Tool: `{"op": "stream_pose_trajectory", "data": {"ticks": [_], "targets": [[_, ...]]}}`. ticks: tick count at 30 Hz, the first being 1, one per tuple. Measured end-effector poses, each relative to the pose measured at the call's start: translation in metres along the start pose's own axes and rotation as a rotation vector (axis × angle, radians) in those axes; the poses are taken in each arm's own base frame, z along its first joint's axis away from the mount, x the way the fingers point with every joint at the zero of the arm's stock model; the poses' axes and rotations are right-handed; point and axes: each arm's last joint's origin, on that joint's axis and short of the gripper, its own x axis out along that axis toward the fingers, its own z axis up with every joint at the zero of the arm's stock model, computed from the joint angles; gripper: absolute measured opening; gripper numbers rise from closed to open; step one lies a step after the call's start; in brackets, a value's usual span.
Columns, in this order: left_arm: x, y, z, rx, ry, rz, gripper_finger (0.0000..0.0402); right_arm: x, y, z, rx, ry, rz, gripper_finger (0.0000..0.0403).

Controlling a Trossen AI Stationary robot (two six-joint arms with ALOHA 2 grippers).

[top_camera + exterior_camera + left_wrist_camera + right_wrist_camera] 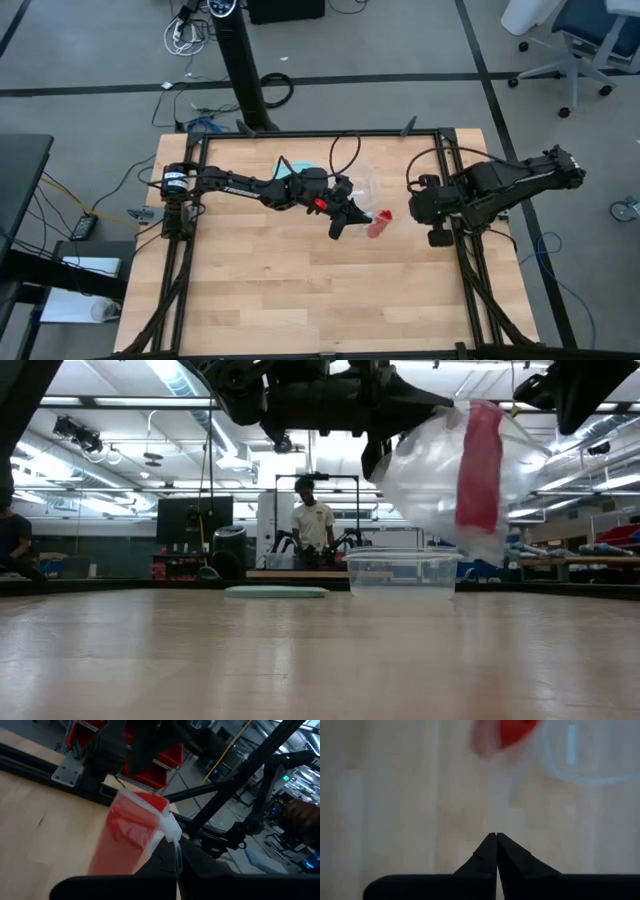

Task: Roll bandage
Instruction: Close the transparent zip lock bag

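Left fingers (345,222) pinch the plastic bag (425,470) with the red bandage (479,465) inside, above the desk (300,290); right fingers (496,840) closed, empty.

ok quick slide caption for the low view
Left tool holds a clear plastic bag with the red bandage inside, lifted above the table in front of a clear container.

Both arms are showing dark, almost black, jointed housings. The left arm (250,185) is carrying a small red marking near its wrist, and thin black cables are looping beside each arm. The right arm's fingers (487,857) are tapering to dark points.
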Motion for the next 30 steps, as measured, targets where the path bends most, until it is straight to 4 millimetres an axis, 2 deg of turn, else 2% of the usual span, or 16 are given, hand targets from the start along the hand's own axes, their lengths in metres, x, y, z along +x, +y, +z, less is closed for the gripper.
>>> {"op": "stream_pose_trajectory", "data": {"ticks": [3,11,15,22,26,30], "targets": [[0.000,0.000,0.000,-0.002,0.003,0.002,0.0000,0.000,-0.002,0.000,0.004,-0.010,-0.044,0.0050],[0.000,0.000,0.000,0.007,-0.001,0.003,0.0000,0.000,-0.006,0.011,0.072,-0.108,-0.023,0.0187],[0.000,-0.001,0.001,0.026,-0.012,0.008,0.0000,0.006,-0.005,0.017,0.077,-0.118,0.028,0.0223],[0.000,-0.002,0.003,0.043,-0.040,0.005,0.0000,0.013,-0.007,0.020,0.087,-0.073,0.028,0.0217],[0.000,-0.004,0.007,0.062,-0.082,-0.015,0.0000,0.013,-0.009,0.020,0.087,-0.073,0.022,0.0196],[0.000,-0.005,0.009,0.069,-0.096,-0.022,0.0000,0.013,-0.011,0.021,0.081,-0.079,0.009,0.0156]]}}
